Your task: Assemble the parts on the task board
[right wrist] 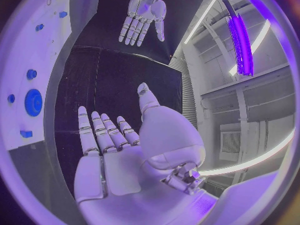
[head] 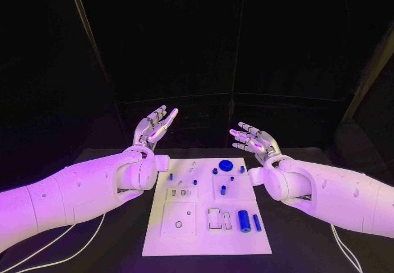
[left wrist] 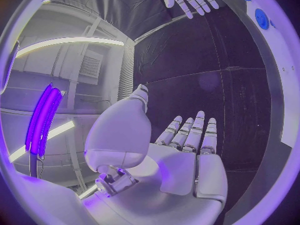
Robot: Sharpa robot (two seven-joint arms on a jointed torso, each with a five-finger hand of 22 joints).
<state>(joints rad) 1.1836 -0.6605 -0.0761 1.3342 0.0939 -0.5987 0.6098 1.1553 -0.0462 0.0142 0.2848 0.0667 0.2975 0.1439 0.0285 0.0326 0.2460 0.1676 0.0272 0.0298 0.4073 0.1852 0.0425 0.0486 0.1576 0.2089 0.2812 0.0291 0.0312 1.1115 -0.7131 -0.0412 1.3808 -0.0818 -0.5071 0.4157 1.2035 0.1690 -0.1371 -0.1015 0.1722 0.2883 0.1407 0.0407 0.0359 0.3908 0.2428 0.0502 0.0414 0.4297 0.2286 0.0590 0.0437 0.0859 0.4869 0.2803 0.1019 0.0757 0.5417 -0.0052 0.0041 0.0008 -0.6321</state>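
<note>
The white task board lies in the middle of the black table. On it are small blue parts: a round disc near the far edge, a thick cylinder and a thin rod near the front right. My left hand is raised beyond the board's far left corner, fingers straight and apart, holding nothing. My right hand hovers beyond the far right corner, palm inward, fingers spread, empty. The left wrist view shows the left hand flat and the disc. The right wrist view shows the right hand flat and the disc.
Several smaller blue pegs stand in the board's middle rows. Recessed cut-outs mark the board's near half. Cables trail over the table at the left. Black table surface runs on both sides of the board.
</note>
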